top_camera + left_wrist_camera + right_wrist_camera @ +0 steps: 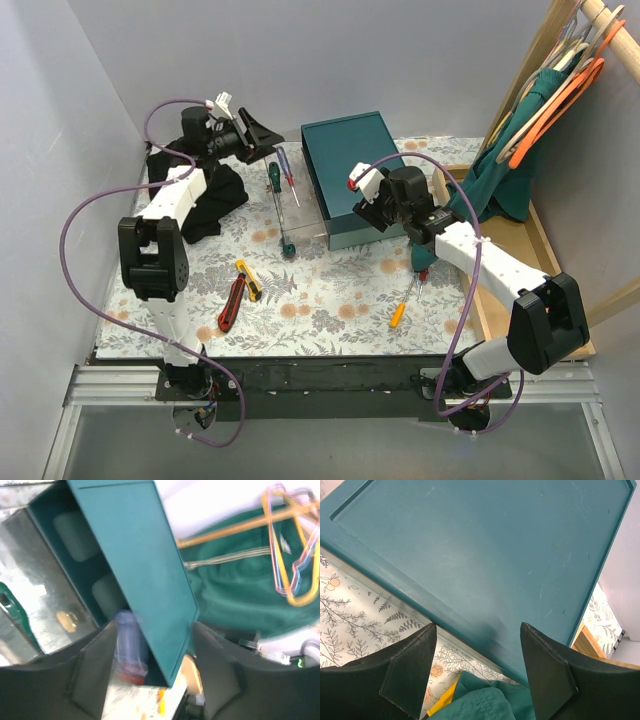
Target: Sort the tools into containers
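Observation:
The dark teal box (350,170) stands at the back middle, with a clear tray (305,222) against its left side. My left gripper (262,135) is open and empty, up at the back left of the box. In its wrist view a blurred blue-handled screwdriver (129,645) lies beyond the open gripper (152,635), beside the box (145,570). My right gripper (366,200) is open and empty over the box's near right corner (495,555). A green screwdriver (273,178), a yellow knife (248,280), a red knife (232,302) and an orange screwdriver (400,310) lie on the floral mat.
A black cloth (210,195) lies at the back left. A teal cloth (500,160) hangs with orange hangers (560,80) at the right over a wooden tray (520,250); the cloth (485,700) also shows under my right gripper (477,630). Purple cables loop by both arms.

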You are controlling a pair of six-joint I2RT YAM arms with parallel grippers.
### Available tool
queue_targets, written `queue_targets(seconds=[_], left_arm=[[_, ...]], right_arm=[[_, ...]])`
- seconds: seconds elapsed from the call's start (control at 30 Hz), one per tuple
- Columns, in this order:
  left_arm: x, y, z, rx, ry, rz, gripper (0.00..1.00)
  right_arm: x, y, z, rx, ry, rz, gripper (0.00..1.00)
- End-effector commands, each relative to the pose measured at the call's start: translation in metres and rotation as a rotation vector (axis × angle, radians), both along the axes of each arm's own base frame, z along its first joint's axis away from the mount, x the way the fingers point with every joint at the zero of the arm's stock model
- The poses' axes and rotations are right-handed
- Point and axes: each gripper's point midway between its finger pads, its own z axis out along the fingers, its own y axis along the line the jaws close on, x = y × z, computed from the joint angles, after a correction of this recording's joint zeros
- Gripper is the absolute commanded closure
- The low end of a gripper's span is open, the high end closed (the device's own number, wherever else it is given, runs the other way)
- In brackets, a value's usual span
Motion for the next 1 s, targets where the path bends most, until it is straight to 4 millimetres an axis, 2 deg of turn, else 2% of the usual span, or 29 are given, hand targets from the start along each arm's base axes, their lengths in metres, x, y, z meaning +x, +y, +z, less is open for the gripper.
queue_targets(seconds=[0.0, 0.03, 0.07, 0.1, 0.17, 0.2, 0.27, 0.3, 0.33, 0.4, 0.43, 0.5, 0.53, 0.57, 0.67, 0.73, 0.83, 0.97], left_arm=[[0.016, 0.011, 0.033, 0.055, -0.041, 0.163, 0.34], [0.014, 0.017, 0.028, 0.08, -0.022, 0.181, 0.32], [0.018, 0.033, 0.022, 0.109, -0.007, 0.242, 0.29], [0.013, 0.045, 0.027, 0.142, -0.016, 0.285, 0.28], [0.003, 0.072, 0.006, 0.216, 0.085, 0.383, 0.28], [-0.006, 0.092, -0.007, 0.288, 0.122, 0.492, 0.28], [-0.027, 0.107, -0.03, 0.351, 0.193, 0.559, 0.28], [-0.041, 0.116, -0.058, 0.391, 0.265, 0.6, 0.28], [-0.056, 0.116, -0.066, 0.388, 0.308, 0.6, 0.28], [-0.072, 0.112, -0.09, 0.406, 0.382, 0.558, 0.28], [-0.086, 0.105, -0.114, 0.402, 0.45, 0.512, 0.28], [-0.092, 0.092, -0.13, 0.365, 0.48, 0.438, 0.29], [-0.09, 0.092, -0.131, 0.373, 0.49, 0.432, 0.29], [-0.088, 0.088, -0.145, 0.379, 0.52, 0.408, 0.29], [-0.094, 0.078, -0.167, 0.379, 0.606, 0.362, 0.29], [-0.099, 0.074, -0.178, 0.386, 0.646, 0.347, 0.29], [-0.106, 0.057, -0.193, 0.414, 0.675, 0.273, 0.3], [-0.114, 0.016, -0.2, 0.463, 0.642, 0.127, 0.3]], right_arm=[[0.018, 0.0, 0.037, 0.056, -0.106, -0.039, 0.25], [0.018, -0.001, 0.038, 0.055, -0.107, -0.038, 0.25], [0.018, -0.002, 0.038, 0.058, -0.109, -0.042, 0.25], [0.017, -0.002, 0.038, 0.055, -0.109, -0.041, 0.25], [0.015, -0.005, 0.037, 0.055, -0.109, -0.044, 0.25], [0.014, -0.005, 0.035, 0.055, -0.104, -0.043, 0.25], [0.014, -0.006, 0.034, 0.055, -0.102, -0.046, 0.25], [0.013, -0.007, 0.033, 0.057, -0.101, -0.047, 0.25], [0.013, -0.006, 0.034, 0.058, -0.102, -0.045, 0.25], [0.014, -0.006, 0.033, 0.056, -0.1, -0.047, 0.25], [0.015, -0.006, 0.033, 0.058, -0.099, -0.046, 0.25], [0.015, -0.005, 0.031, 0.054, -0.086, -0.046, 0.25], [0.016, -0.004, 0.034, 0.058, -0.089, -0.045, 0.25], [0.017, -0.004, 0.033, 0.056, -0.082, -0.046, 0.25], [0.017, -0.005, 0.032, 0.049, -0.068, -0.052, 0.25], [0.017, -0.005, 0.031, 0.042, -0.065, -0.055, 0.25], [0.017, -0.006, 0.032, 0.039, -0.067, -0.06, 0.25], [0.016, -0.007, 0.028, 0.04, -0.058, -0.061, 0.25]])
